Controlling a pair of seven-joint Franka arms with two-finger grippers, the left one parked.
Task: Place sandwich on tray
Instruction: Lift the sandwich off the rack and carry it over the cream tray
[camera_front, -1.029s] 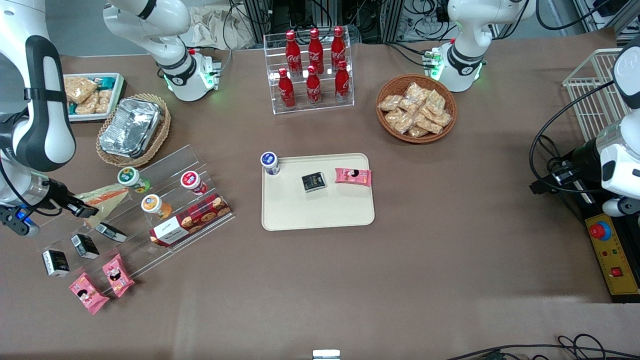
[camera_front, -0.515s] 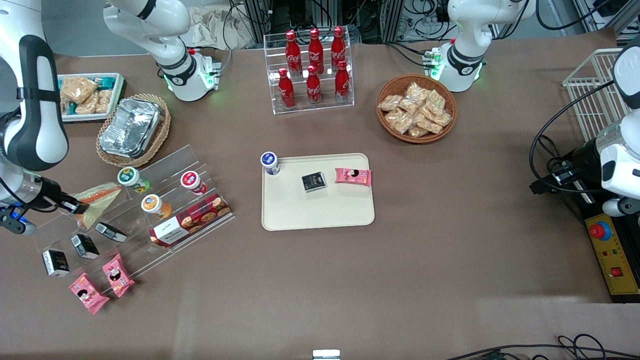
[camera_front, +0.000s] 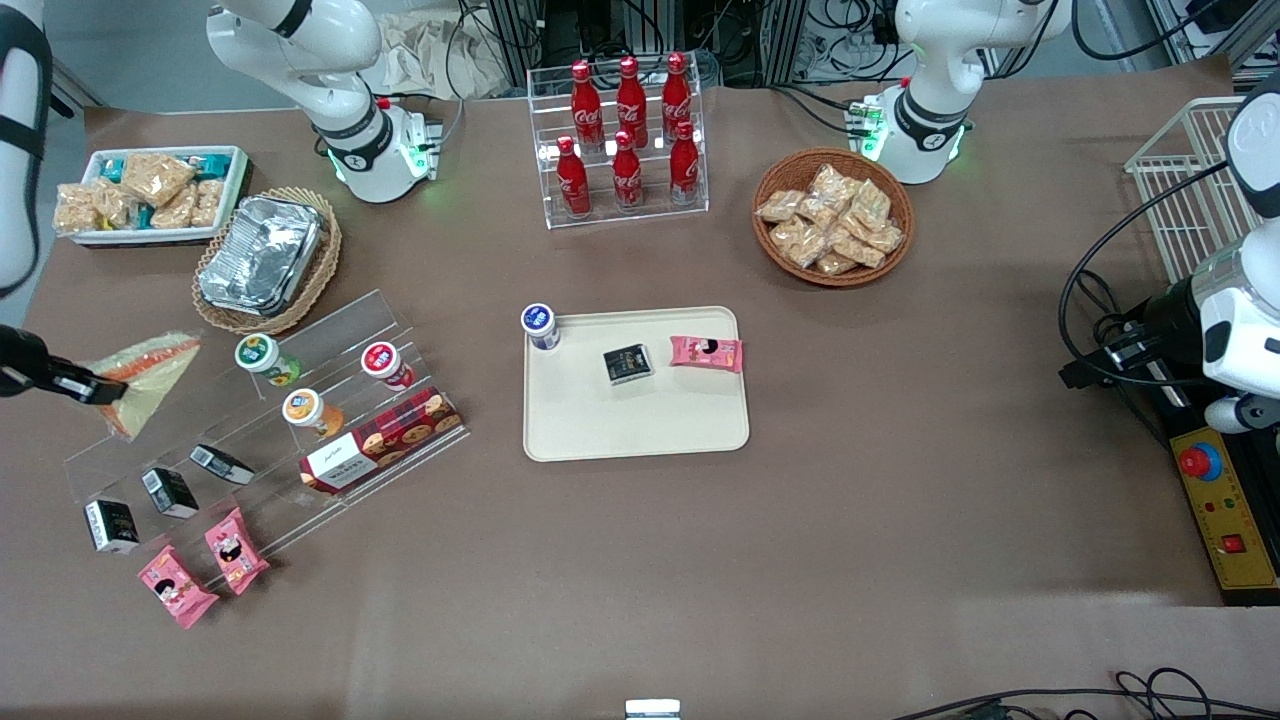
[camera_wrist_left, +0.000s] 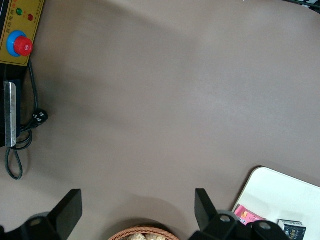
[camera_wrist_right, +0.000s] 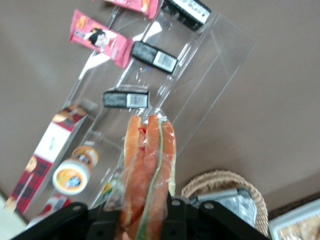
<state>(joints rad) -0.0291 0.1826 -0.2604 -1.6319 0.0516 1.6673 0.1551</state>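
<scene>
My right gripper (camera_front: 88, 388) is shut on the sandwich (camera_front: 140, 375), a plastic-wrapped wedge with pale bread and orange filling. It holds the wedge in the air beside the clear acrylic step rack (camera_front: 250, 420), at the working arm's end of the table. In the right wrist view the sandwich (camera_wrist_right: 147, 170) sits squeezed between the two black fingers (camera_wrist_right: 182, 210), its orange and green layers on edge. The cream tray (camera_front: 640, 425) lies flat in the middle of the table, well away from the gripper. On it are a blue-lidded cup (camera_front: 539, 324), a black packet (camera_front: 628, 363) and a pink packet (camera_front: 706, 352).
The rack holds cups, a cookie box (camera_front: 385, 438) and black packets; two pink packets (camera_front: 200, 565) lie on its front end. A wicker basket of foil containers (camera_front: 262, 255) and a white tray of snacks (camera_front: 150, 190) stand nearby. Cola bottles (camera_front: 625, 140) and a snack basket (camera_front: 832, 215) sit farther back.
The gripper has lifted the sandwich off the rack. The arm's upper links have swung partly out of view.
</scene>
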